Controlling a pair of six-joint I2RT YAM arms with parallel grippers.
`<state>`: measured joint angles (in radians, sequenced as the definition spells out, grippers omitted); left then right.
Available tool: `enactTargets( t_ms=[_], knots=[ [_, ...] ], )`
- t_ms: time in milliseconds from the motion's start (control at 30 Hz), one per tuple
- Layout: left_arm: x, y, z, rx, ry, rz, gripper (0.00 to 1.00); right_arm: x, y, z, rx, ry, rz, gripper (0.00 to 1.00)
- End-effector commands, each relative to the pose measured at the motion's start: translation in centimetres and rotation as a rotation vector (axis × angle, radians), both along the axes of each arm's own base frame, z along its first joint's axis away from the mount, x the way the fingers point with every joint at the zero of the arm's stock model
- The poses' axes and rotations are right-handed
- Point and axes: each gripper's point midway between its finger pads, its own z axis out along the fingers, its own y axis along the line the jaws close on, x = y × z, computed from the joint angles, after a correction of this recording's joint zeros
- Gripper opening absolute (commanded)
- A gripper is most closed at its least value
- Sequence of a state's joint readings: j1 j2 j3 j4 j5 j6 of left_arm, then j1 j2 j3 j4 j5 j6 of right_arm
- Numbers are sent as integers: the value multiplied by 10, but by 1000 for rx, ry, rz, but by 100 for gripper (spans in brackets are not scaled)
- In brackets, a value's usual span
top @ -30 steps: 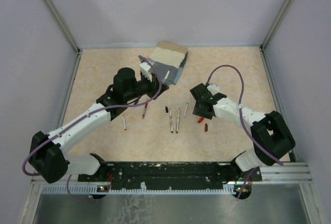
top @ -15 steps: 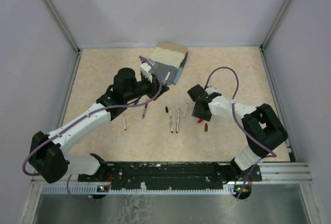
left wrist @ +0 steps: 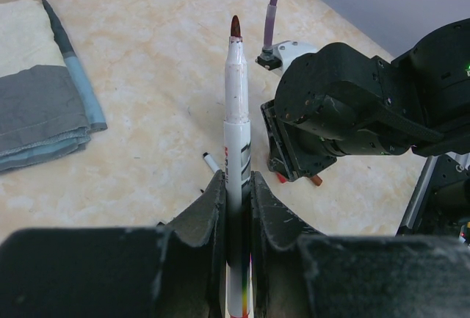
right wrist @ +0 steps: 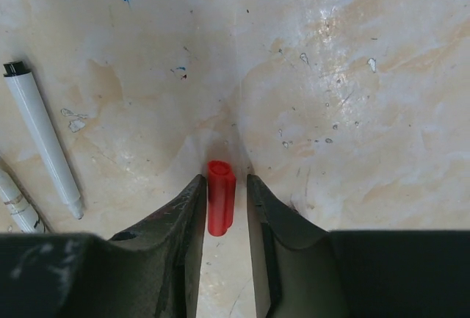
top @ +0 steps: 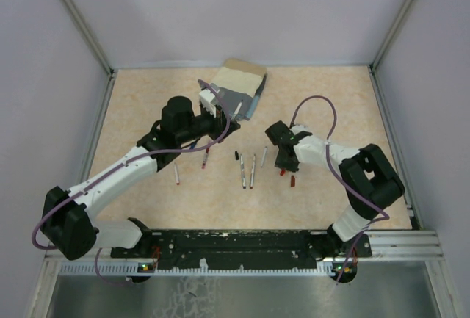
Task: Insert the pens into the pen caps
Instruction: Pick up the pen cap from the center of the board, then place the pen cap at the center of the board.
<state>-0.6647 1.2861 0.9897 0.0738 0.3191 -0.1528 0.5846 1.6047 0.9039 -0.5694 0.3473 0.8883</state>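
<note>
Closest to my bases, loose pens (top: 251,172) lie on the table (top: 132,98) between my arms. A dark red cap (top: 292,181) lies near them on the right. Just past it, my right gripper (right wrist: 223,180) sits low over the table, jaws slightly apart. It straddles a red cap (right wrist: 220,204) lying there, and a sliver of table shows on the cap's right side. Farther left, my left gripper (left wrist: 236,186) is clamped on a white pen (left wrist: 236,105), whose dark red tip points straight out ahead. A folded cloth (top: 236,87) lies at the far edge.
</note>
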Motion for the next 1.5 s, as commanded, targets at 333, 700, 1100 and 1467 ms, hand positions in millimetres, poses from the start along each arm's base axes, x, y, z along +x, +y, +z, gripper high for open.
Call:
enactTargets(
  t_ms=[333, 700, 1100, 1467],
  knots=[
    [0, 2, 3, 1, -24, -6, 0, 9, 1, 3, 0, -17, 58, 12],
    [0, 1, 2, 1, -19, -9, 0, 18, 9, 44, 63, -157, 164, 0],
    [-1, -2, -4, -4, 7, -21, 0, 20, 40, 106, 325, -462, 294, 0],
    [2, -2, -7, -5, 24, -2, 0, -2, 23, 62, 206, -278, 331, 0]
  ],
)
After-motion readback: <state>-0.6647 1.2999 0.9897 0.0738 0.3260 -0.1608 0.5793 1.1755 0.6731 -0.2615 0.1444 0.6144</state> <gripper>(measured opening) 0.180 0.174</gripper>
